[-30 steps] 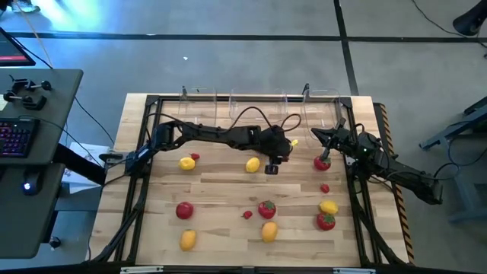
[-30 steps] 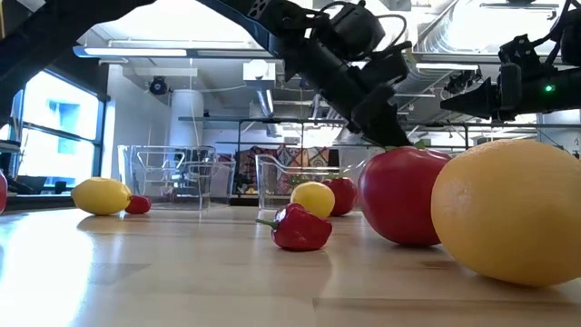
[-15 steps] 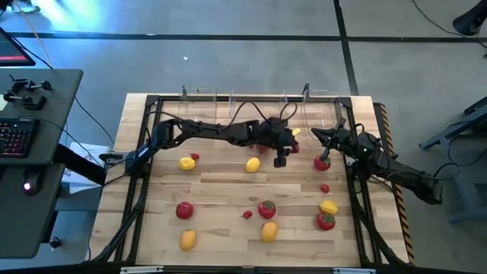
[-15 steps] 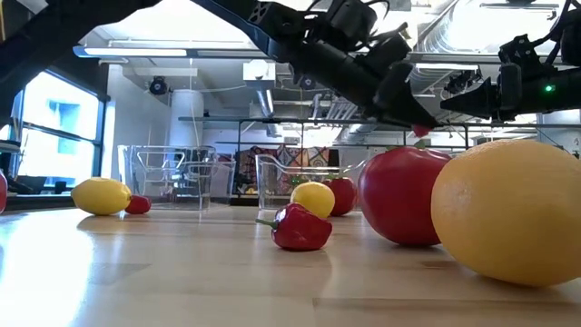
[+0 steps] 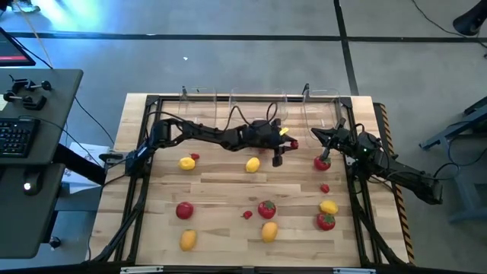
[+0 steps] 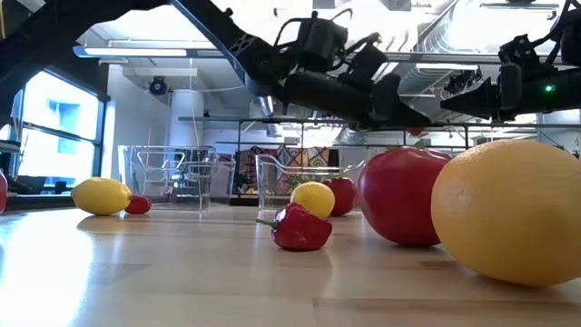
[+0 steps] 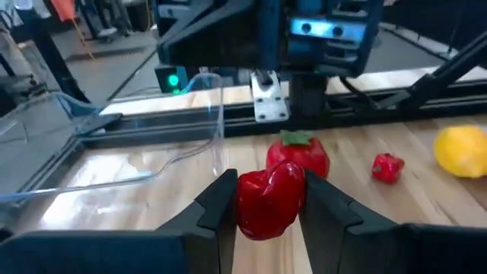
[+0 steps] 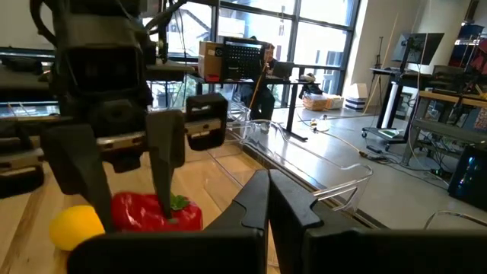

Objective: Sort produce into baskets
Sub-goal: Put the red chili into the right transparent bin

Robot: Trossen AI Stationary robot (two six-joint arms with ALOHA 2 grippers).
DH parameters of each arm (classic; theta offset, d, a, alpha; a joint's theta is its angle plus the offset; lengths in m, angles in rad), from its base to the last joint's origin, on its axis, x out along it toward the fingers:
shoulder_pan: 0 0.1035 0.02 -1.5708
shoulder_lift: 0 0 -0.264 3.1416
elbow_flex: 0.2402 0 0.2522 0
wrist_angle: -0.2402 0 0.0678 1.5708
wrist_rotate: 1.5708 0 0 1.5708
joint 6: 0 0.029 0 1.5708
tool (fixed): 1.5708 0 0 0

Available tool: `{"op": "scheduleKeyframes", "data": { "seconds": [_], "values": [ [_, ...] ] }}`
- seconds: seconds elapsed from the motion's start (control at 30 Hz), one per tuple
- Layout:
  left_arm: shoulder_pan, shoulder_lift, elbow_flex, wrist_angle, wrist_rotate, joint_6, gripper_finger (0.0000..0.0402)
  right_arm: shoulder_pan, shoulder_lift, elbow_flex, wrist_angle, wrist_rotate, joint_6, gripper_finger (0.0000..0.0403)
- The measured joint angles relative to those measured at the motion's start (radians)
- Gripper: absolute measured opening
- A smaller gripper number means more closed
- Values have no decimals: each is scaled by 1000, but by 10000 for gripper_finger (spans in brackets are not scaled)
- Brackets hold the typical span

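While the left gripper (image 7: 266,202) hangs above the desk (image 5: 221,194) it's clamped on a small red pepper (image 7: 268,199) — fingers (image 7: 221,199) pressed on both sides, pepper clear of the wood. Just ahead of it and lower sits a tomato (image 7: 297,154) with a green top, resting on the desk beside the black frame rail (image 7: 319,122). A clear bin (image 7: 129,129) stands ahead and to one side of that gripper, near the tomato. Beyond the tomato lie a smaller red pepper (image 7: 387,167) and a yellow lemon (image 7: 460,151), both on the wood. Right gripper (image 8: 266,199) is fully closed, holding nothing — parked by the same tomato (image 5: 323,161), at the desk's right rail. Another lemon (image 5: 253,164) lies just behind the left gripper.
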Motion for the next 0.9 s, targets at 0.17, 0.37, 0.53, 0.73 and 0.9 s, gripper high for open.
{"op": "scheduleKeyframes", "data": {
  "seconds": [0.17,0.37,0.53,0.73,0.9],
  "values": [
    [-1,-56,-69,-5,35,-16,95,0,0,0,0,0,0,0],
    [33,-179,-249,155,133,-128,95,11,8,0,64,-40,77,0],
    [63,-290,-364,238,229,-248,94,75,89,0,68,-110,45,0],
    [97,-351,-421,232,239,-382,94,203,249,0,291,-117,-43,0],
    [124,-353,-424,233,280,-507,94,296,404,2,483,-55,-121,7]
  ]
}}
